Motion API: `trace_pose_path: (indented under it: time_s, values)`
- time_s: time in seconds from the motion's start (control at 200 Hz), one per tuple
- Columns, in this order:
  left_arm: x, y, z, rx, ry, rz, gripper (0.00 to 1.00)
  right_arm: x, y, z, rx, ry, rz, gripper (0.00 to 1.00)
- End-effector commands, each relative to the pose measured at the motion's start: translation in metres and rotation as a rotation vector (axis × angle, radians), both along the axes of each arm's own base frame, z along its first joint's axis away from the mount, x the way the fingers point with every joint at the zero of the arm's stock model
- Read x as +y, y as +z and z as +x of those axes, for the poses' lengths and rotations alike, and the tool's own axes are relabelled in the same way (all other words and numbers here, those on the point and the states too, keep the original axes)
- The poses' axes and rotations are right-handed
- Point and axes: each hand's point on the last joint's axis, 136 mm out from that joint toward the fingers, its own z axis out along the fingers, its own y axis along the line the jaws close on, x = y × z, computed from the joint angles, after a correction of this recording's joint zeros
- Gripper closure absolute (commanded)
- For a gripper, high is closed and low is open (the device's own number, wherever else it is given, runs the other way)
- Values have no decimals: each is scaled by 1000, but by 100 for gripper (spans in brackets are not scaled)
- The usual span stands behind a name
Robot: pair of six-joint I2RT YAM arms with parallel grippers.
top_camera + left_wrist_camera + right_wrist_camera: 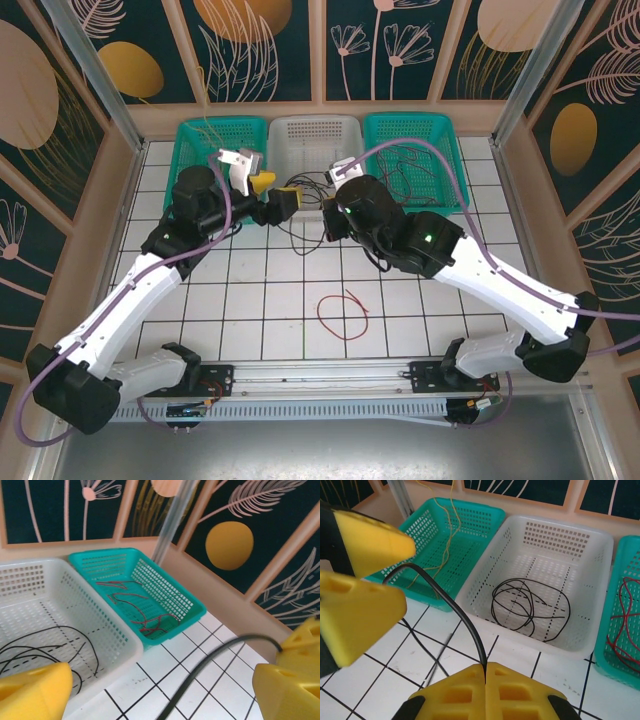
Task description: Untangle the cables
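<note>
My right gripper [485, 669] is shut on a thin black cable [465, 620], which arcs up and left to pass between the yellow fingers of my left gripper [408, 576]. The left gripper [162, 685] stands wide open, with that black cable [210, 665] crossing the gap. From above, both grippers [272, 196] [305, 200] meet in front of the white basket, and black cable loops [300, 236] trail onto the tiles below them. A red cable [343, 315] lies looped on the table nearer the arm bases.
Three baskets line the far edge. The left teal basket [470, 515] holds a yellow cable [447, 535], the white basket [600, 545] a coiled black cable [530, 602], and the right teal basket [190, 605] red cables [145, 615]. Frame posts stand at the back corners.
</note>
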Motion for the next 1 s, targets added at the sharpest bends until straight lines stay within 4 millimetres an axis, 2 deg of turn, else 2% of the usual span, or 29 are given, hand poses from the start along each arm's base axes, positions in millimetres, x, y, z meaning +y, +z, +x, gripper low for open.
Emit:
trace_pose_path:
  time_s: [0.0,0.06,0.255,0.315,0.39,0.486,0.541,0.576,0.641,0.681,0.726,0.811,0.996]
  values:
    - [-6,16,-15,-98,-90,-24,13,-3,28,-10,-35,47,43,100]
    - [-5,13,-12,-99,-77,-16,21,-3,31,-11,-36,50,54,100]
    - [-4,12,-10,-111,-63,-8,73,-8,38,-12,-46,41,85,100]
    - [-4,15,-11,-113,-64,-14,86,-11,40,-11,-47,35,94,100]
    - [-3,20,-13,-123,-64,-23,94,-15,39,-9,-47,21,96,100]
    - [1,27,-13,-131,-41,-24,100,-20,37,-6,-47,-1,104,100]
    - [6,31,-8,-128,2,-14,100,-24,36,-2,-44,-20,112,100]
    - [10,34,-4,-123,35,-11,100,-27,34,1,-44,-38,116,89]
    - [18,39,4,-102,108,-10,100,-29,29,4,-45,-64,112,60]
    - [23,42,9,-85,147,-7,100,-27,25,5,-39,-68,114,34]
    - [25,43,12,-58,173,-4,100,-25,18,6,-28,-75,116,20]
    - [29,46,18,0,213,-3,100,-21,6,10,-11,-91,134,12]
    - [32,46,23,114,257,-21,100,-6,-6,18,35,-75,281,10]
